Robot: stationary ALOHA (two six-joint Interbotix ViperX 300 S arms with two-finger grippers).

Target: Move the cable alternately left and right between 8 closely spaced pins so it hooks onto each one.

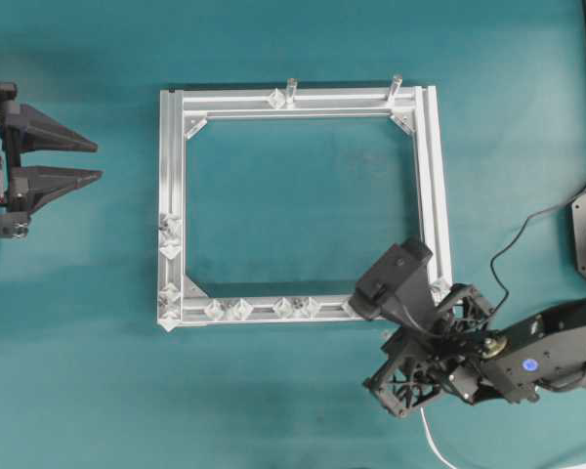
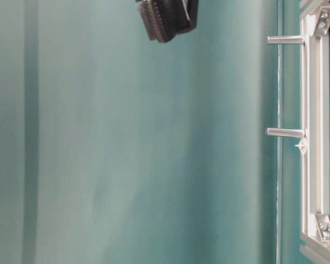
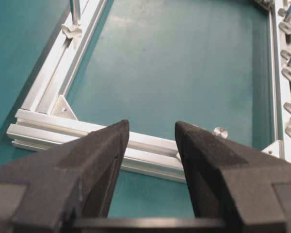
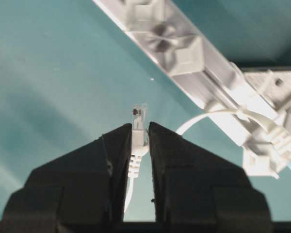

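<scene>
While the right gripper (image 4: 140, 131) is clamped on the cable (image 4: 136, 155) just behind its small pale plug (image 4: 139, 119), the plug tip sticks out past the fingertips (image 4: 119, 138) and points away from the wrist, its long axis in line with the fingers. Behind the grip the white cord runs back between the jaws. In the overhead view this gripper sits at the near right corner of the aluminium frame (image 1: 432, 176), with the cord (image 1: 432, 435) trailing toward the near edge. Beyond it, the pins (image 1: 285, 307) line the frame's near rail and the near part of its left rail. Farther left, the left gripper (image 1: 83, 161) hovers off the frame with its jaws spread wide and nothing between them. Two upright posts (image 1: 293, 91) stand on the far rail.
</scene>
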